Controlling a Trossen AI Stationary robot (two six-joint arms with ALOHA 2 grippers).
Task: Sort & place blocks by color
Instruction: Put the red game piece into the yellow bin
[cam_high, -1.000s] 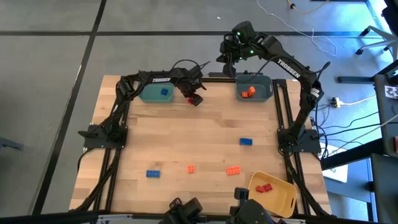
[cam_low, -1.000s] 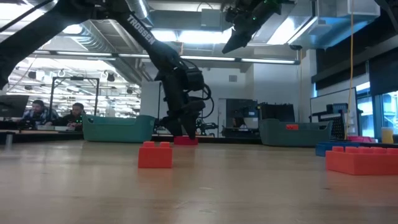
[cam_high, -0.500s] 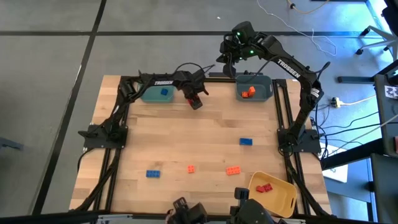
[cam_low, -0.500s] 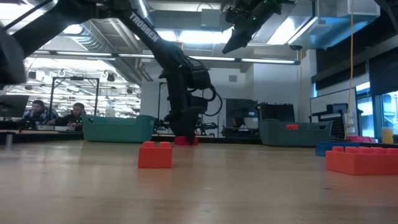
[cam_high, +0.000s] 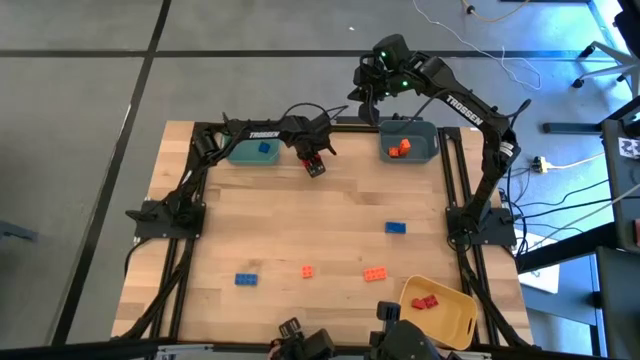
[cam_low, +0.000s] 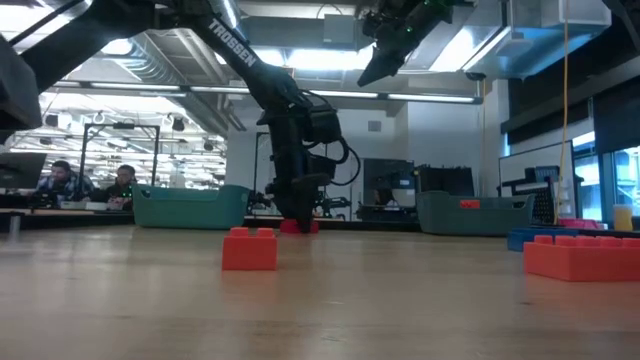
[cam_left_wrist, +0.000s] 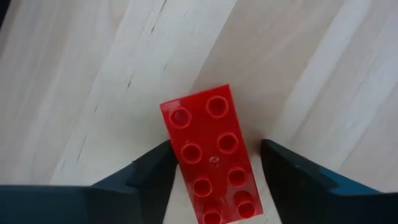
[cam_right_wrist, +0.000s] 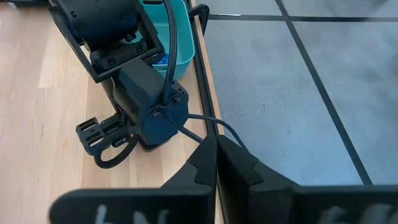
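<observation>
- Your left gripper (cam_left_wrist: 211, 171) is spread around the red block (cam_left_wrist: 212, 155), which lies on the table (cam_high: 300, 230) just beside the teal bin (cam_high: 250, 151). One finger (cam_left_wrist: 155, 171) touches it; the other seems apart, so closing may twist the block.
- Your right gripper (cam_right_wrist: 216, 155) is pressed together, holding nothing, high by the table's back edge, left of the grey-blue bin (cam_high: 407, 142).
- Only the left wrist view shows the tilt; the high view hides part of the block.
</observation>
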